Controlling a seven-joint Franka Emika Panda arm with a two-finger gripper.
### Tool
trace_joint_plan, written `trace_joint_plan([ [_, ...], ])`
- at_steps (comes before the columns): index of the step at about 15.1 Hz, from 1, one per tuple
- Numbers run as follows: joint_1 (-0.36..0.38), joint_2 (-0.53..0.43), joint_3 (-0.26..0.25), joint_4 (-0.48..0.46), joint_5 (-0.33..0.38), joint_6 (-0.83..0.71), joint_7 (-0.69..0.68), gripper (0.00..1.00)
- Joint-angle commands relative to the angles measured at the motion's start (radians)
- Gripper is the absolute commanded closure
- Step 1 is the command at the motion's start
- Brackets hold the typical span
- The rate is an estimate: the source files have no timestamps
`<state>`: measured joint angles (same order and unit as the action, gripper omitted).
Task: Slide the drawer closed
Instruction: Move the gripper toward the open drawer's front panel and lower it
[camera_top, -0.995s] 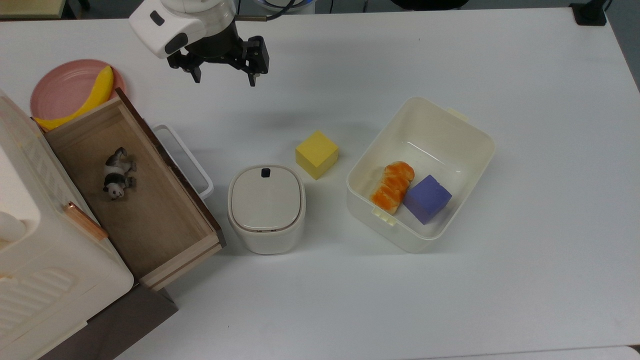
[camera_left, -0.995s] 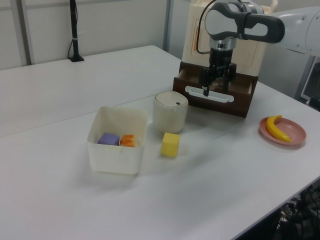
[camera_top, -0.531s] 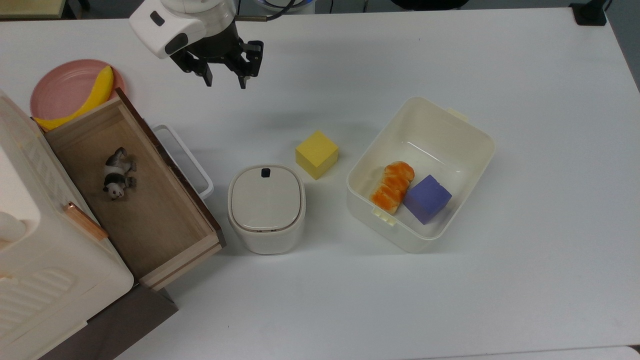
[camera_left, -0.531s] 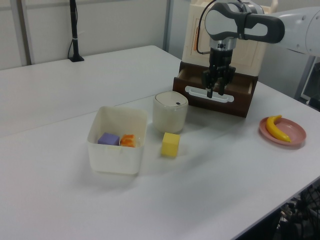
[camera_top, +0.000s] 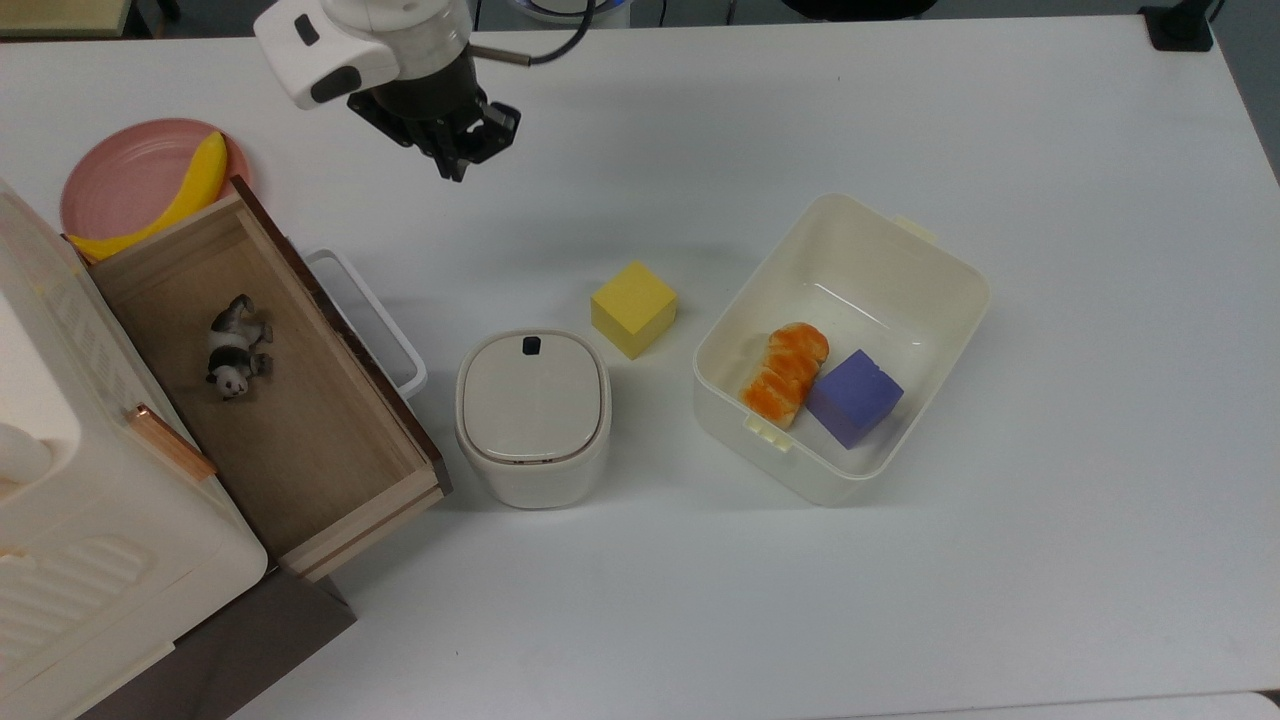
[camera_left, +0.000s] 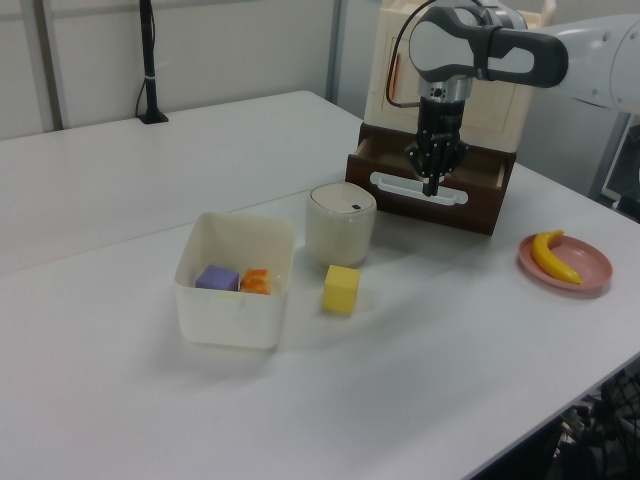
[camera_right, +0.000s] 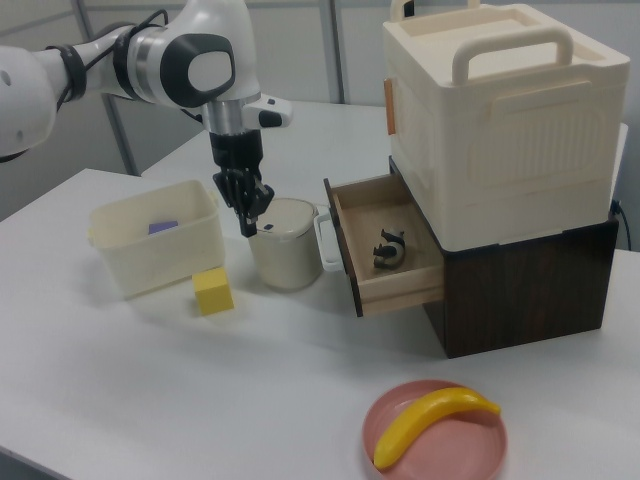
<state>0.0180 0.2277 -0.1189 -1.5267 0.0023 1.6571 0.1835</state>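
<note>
Top view: the drawer (camera_top: 260, 400) stood pulled out at the table's left edge, with the gripper (camera_top: 458, 160) hanging over bare table near the far edge.

The jaws, spread wide a second before, were drawing together, the fingertips nearly meeting, and the gripper had turned slightly on the spot, well apart from the drawer's white loop handle (camera_top: 375, 320). The drawer had not shifted: its dark front panel faced the cream lidded container (camera_top: 533, 415), and a toy panda (camera_top: 235, 347) lay on its wooden floor. The yellow cube (camera_top: 633, 308), the white bin (camera_top: 850, 260) with its orange and purple pieces, and the banana (camera_top: 170, 200) on the pink plate (camera_top: 110, 180) all lay as before.
</note>
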Motion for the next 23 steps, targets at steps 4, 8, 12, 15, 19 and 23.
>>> trace_joint_plan([
  [4, 0.023, 0.030, -0.015, -0.141, 0.018, 0.228, 0.442, 0.99],
  [8, -0.033, 0.105, -0.018, -0.130, 0.008, 0.444, 0.502, 0.99],
  [12, -0.101, 0.194, -0.019, -0.057, -0.028, 0.570, 0.522, 0.99],
  [15, -0.168, 0.232, -0.019, -0.010, -0.047, 0.638, 0.522, 0.99],
  [19, -0.205, 0.275, -0.019, 0.040, -0.058, 0.701, 0.521, 0.97],
  [23, -0.222, 0.286, -0.019, 0.057, -0.062, 0.728, 0.513, 0.95],
])
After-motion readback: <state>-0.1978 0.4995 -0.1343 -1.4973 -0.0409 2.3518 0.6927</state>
